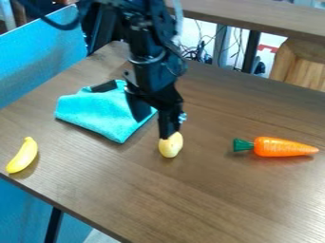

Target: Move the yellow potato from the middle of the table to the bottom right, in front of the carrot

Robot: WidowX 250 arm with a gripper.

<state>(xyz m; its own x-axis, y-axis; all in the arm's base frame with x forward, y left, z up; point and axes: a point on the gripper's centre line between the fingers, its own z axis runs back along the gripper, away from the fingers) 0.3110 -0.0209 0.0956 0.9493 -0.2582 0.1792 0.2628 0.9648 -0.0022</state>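
Over the table: black pincer, pointing down; whether it is released or clenched, I cannot tell.
Potato-shaped toy: pale yellow, on the table, right at the pincer's tip.
Cloth: turquoise, folded; left of the toy and farther back.
Toy carrot: orange, lying to the right; green top toward the pincer.
Toy banana: yellow; near the table's left edge.

A lab, with tangled cables
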